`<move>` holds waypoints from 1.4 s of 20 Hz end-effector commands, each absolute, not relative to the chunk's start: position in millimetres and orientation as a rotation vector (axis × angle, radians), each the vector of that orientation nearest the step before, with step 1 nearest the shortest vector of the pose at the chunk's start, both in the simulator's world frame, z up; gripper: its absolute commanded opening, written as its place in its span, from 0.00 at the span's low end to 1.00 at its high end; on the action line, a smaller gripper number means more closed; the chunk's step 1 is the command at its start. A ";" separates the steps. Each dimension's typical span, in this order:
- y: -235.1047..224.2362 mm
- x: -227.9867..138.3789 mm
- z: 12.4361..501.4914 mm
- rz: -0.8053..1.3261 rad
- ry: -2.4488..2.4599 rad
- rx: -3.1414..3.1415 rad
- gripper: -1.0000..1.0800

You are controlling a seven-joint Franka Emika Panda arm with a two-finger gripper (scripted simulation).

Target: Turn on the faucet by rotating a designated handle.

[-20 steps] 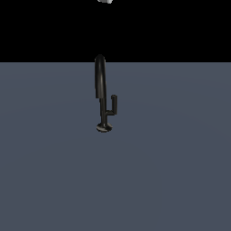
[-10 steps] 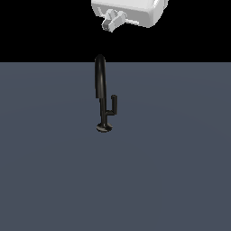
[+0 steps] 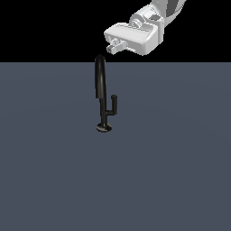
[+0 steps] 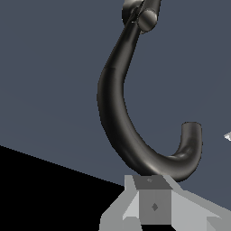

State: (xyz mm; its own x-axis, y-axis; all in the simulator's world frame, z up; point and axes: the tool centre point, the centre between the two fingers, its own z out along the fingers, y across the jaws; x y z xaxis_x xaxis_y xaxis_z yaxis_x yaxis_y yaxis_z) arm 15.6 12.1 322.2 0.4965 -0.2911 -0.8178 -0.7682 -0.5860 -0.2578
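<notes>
A thin glossy black faucet [image 3: 101, 85] stands upright on the dark grey surface, its arched spout rising from a small round base disc [image 3: 103, 128]. The handle [image 3: 113, 103], a short black peg on a side arm, sits at the exterior view's right of the stem. My gripper [image 3: 112, 46] hangs above the top of the spout, slightly to the exterior view's right, apart from it. In the wrist view the spout's arch [image 4: 118, 122] curves just beyond my gripper [image 4: 154, 205], and the handle [image 4: 148, 18] shows farther off beside the stem. The fingers [image 4: 147, 204] look pressed together with nothing between them.
The flat dark grey surface [image 3: 171, 180] spreads all around the faucet. Behind it the background is black. My white hand and arm [image 3: 144, 31] come in from the exterior view's upper right.
My hand has come down from the top edge of the exterior view, drifting slightly to that view's right, and now hangs just above the spout. The faucet and handle have not moved.
</notes>
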 end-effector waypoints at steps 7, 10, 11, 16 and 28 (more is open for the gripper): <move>6.4 54.6 267.6 1.122 0.995 -1.843 0.00; 4.8 66.9 244.9 1.164 1.040 -1.732 0.00; 4.5 70.9 236.8 1.177 1.055 -1.693 0.00; 3.9 86.5 198.8 1.233 1.119 -1.513 0.00; 8.1 101.6 143.9 1.297 1.196 -1.263 0.00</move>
